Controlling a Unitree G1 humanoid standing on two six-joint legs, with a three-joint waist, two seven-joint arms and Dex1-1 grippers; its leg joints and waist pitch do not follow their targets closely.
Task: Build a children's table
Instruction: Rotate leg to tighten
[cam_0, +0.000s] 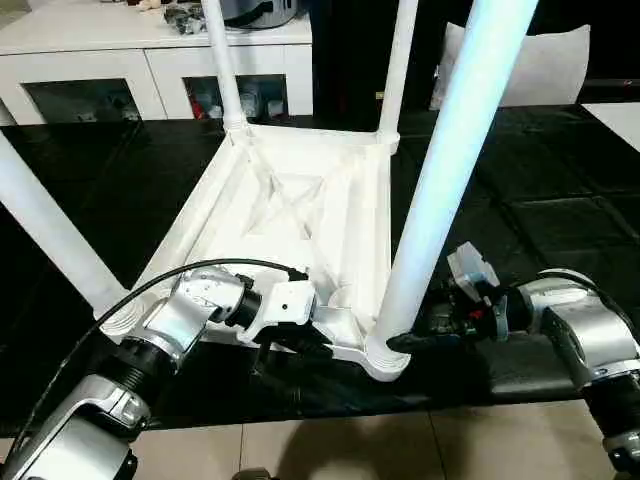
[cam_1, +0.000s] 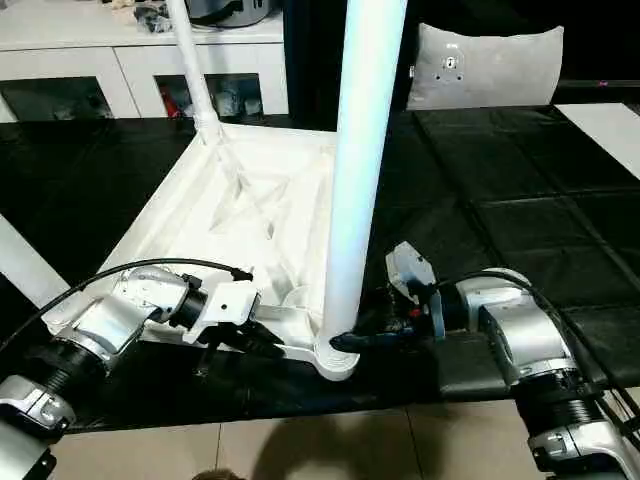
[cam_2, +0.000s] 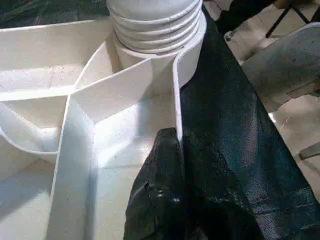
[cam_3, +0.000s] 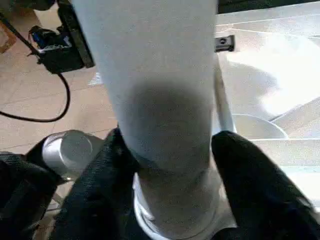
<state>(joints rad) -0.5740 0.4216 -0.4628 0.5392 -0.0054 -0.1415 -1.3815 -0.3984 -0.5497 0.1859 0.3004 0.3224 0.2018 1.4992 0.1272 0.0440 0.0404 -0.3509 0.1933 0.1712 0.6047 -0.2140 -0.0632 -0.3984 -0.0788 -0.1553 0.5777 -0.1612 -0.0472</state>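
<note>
Lower centre: right gripper (cam_1: 352, 338) grasps the near leg (cam_1: 360, 170) at its base (jaws straddling it); left gripper (cam_0: 300, 345), clenched, pins the tabletop (cam_0: 300, 200). Twisting squarely should seat it.

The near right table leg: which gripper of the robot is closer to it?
Right. The right gripper has its fingers on both sides of the near right leg at its base. The left gripper is beside it, shut on the tabletop's edge wall.
</note>
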